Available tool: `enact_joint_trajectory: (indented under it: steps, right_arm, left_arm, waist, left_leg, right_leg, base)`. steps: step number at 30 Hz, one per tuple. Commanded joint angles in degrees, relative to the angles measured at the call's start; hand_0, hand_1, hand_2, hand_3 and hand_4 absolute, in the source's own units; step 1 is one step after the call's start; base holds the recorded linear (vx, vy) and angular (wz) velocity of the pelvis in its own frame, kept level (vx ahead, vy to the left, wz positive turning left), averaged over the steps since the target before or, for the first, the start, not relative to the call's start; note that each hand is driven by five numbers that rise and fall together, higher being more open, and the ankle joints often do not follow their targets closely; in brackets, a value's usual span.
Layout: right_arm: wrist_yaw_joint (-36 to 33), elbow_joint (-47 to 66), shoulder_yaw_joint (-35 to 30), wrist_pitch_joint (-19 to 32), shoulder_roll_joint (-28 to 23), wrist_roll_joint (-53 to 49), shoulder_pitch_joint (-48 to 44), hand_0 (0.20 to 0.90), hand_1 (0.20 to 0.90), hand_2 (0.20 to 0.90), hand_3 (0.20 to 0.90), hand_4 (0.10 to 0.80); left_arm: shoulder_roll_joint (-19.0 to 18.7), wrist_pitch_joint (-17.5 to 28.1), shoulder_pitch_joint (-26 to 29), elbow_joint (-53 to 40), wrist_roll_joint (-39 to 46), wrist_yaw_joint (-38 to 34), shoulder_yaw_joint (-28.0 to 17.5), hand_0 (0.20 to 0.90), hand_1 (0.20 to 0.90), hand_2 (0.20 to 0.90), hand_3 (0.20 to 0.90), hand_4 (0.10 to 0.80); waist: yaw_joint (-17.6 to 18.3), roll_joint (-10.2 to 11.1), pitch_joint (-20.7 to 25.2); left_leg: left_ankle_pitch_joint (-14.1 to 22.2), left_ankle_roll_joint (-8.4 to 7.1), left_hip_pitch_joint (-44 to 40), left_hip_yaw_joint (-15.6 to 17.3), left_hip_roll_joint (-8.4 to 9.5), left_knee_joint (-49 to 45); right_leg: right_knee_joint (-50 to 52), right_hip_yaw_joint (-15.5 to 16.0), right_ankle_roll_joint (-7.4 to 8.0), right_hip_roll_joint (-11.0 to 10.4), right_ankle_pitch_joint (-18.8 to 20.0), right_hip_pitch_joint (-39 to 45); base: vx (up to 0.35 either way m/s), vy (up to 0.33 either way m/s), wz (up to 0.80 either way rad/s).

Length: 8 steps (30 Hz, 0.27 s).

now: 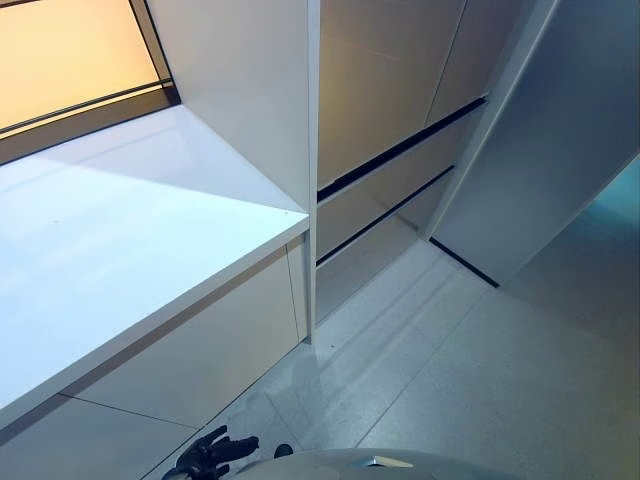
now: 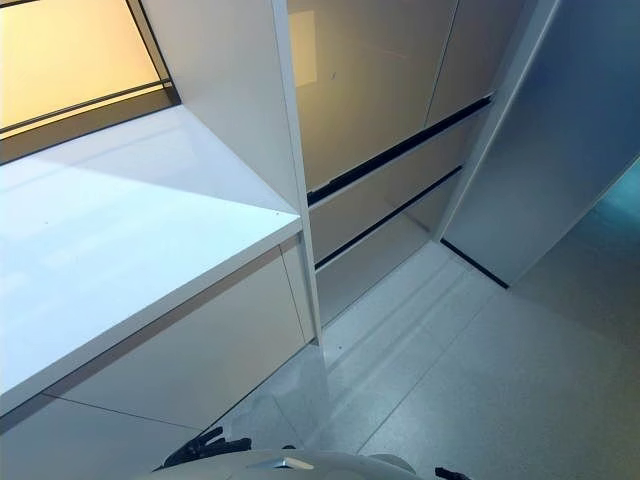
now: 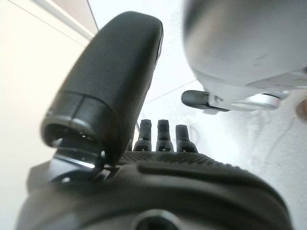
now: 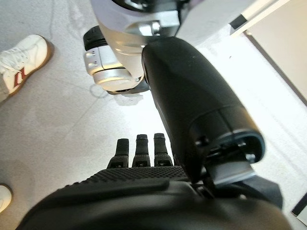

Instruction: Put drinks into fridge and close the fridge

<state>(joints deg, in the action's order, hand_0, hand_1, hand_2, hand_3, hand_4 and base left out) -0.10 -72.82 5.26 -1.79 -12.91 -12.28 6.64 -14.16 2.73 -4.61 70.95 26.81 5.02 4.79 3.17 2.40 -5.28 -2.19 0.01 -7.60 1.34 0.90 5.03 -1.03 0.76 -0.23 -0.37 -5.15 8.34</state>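
Observation:
No drink shows in any view. My left hand (image 1: 212, 452) hangs low at the bottom edge of the eye views, over the floor beside the lower cabinet. In its wrist view the left hand (image 3: 158, 191) has straight fingers (image 3: 163, 136) and a straight thumb, and holds nothing. My right hand (image 4: 144, 196) also points down at the floor, its fingers (image 4: 143, 146) straight and empty. A tall beige front (image 1: 390, 120) crossed by two dark slits stands ahead. A grey door-like panel (image 1: 560, 140) stands angled out to its right.
A white counter (image 1: 120, 240) runs along the left over pale cabinet fronts (image 1: 200, 360). A white upright wall (image 1: 240, 90) ends it. Speckled grey floor (image 1: 480, 380) lies ahead. A person's white shoe (image 4: 21, 60) stands close behind my right side.

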Motion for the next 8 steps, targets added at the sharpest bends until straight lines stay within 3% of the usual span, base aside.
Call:
enact_joint_trajectory:
  steps: [1,8]
  right_arm:
    - [1.57,-0.62,0.36,-0.14,-0.91,-0.11,-2.20,0.900,0.900,0.900,0.900,0.800]
    - [2.88,-0.07,2.26,-1.22,-0.20,-0.35,-2.27,0.900,0.900,0.900,0.900,0.800]
  left_arm:
    - [0.78,2.91,2.22,0.75,-2.58,0.44,-0.11,0.900,0.900,0.900,0.900,0.800]
    - [1.50,1.69,2.65,-0.47,0.45,-0.23,0.85,0.900,0.900,0.900,0.900,0.800]
  waist:
    - [-0.74,-0.69,-0.32]
    - [-0.59,-0.80,0.10]
  left_leg:
    - [5.47,2.59,1.45,0.40,2.27,-3.00]
    - [5.35,2.51,1.23,0.02,2.41,-2.49]
  right_leg:
    - [0.90,1.22,2.71,0.31,4.46,-4.07]
    - [0.74,1.19,2.83,0.40,4.37,-3.97]
  base:
    - [0.000,0.000,0.00]
    - [0.000,0.000,0.00]
